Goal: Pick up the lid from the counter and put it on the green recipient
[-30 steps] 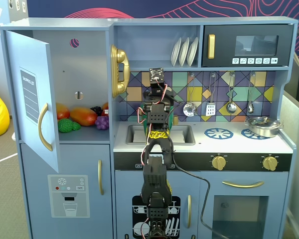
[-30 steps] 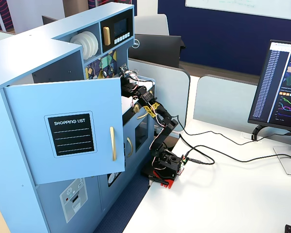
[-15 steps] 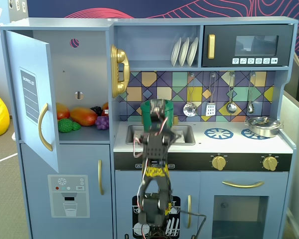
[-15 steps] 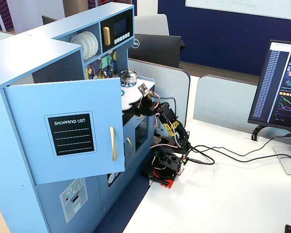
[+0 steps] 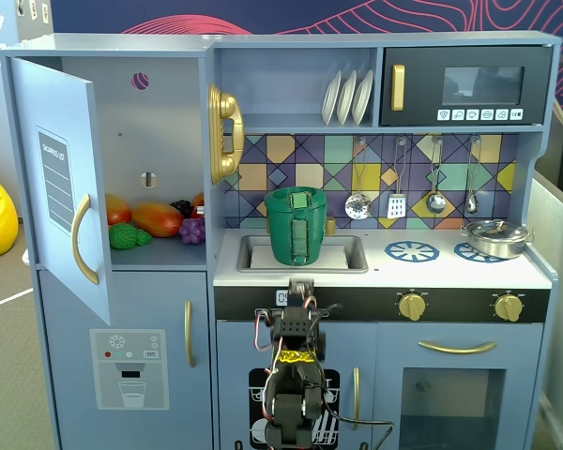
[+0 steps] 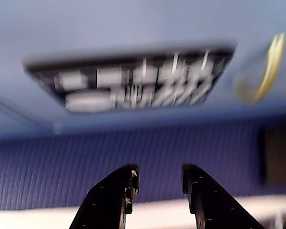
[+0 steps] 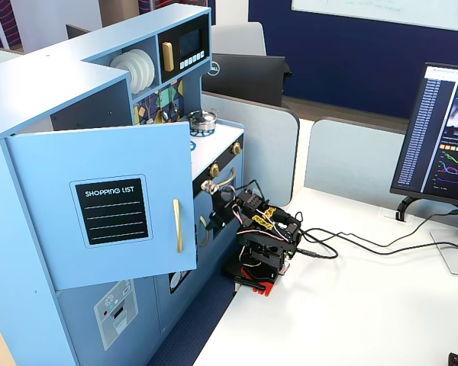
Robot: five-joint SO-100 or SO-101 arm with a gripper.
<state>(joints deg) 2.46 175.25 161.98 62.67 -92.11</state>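
The lid (image 5: pixel 295 199) is sitting flat on top of the green recipient (image 5: pixel 296 230), its raised tab pointing up and its rim lining up with the pot's mouth. The green recipient is standing upright in the sink basin (image 5: pixel 345 255) of the counter (image 5: pixel 450 272), with its ribbed strap handle facing the camera in a fixed view. To the right in that view, a shallow silver pot (image 5: pixel 495 236) is resting on the far blue burner ring (image 5: pixel 469 251), well apart from the green recipient. The arm (image 5: pixel 296 375) is folded low in front of the lower cabinet, below the counter edge; a fixed view from the side is showing it (image 7: pixel 263 240) seated on the white table (image 7: pixel 351 313) just beside the toy kitchen. In the wrist view, the gripper (image 6: pixel 158 177) is showing its two black fingers (image 6: pixel 126 179) spread apart with nothing between them, pointing toward a blurred blue cabinet front with a dark printed panel (image 6: pixel 133 81).
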